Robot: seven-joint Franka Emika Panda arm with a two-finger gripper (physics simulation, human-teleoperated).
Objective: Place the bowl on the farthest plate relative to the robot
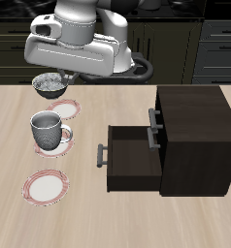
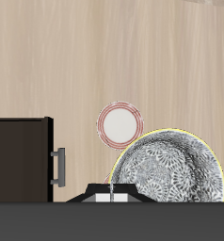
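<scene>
Currently my gripper (image 1: pixel 50 77) is closed on the rim of the small, shallow, whitish-grey bowl (image 1: pixel 49 86) with the dark speckled inside. I judge it lifted clear of the light wooden table (image 1: pixel 108 208), since it hangs directly under me at the back. In the wrist view the bowl (image 2: pixel 170 171) sits hard against one fingertip (image 2: pixel 112 192). This rim hold keeps the bowl level for transport.

Just below and beside the bowl lies a flat white plate with a pinkish-red rim (image 1: pixel 68 109), bare. Beyond it, toward the front edge, stands a grey-white mug with a handle (image 1: pixel 48 127) on a second identical plate (image 1: pixel 51 147). Farthest from my base, nearest the front edge, lies the farthest plate (image 1: pixel 47 186), bare and ready to receive the bowl.

The mug stands between the bowl and that target. I judge it the main obstruction: the carry should pass above it or around it. Off to the side, a dark wooden cabinet (image 1: pixel 190 136) has its drawer (image 1: pixel 127 155) pulled open, well apart from the plates.
</scene>
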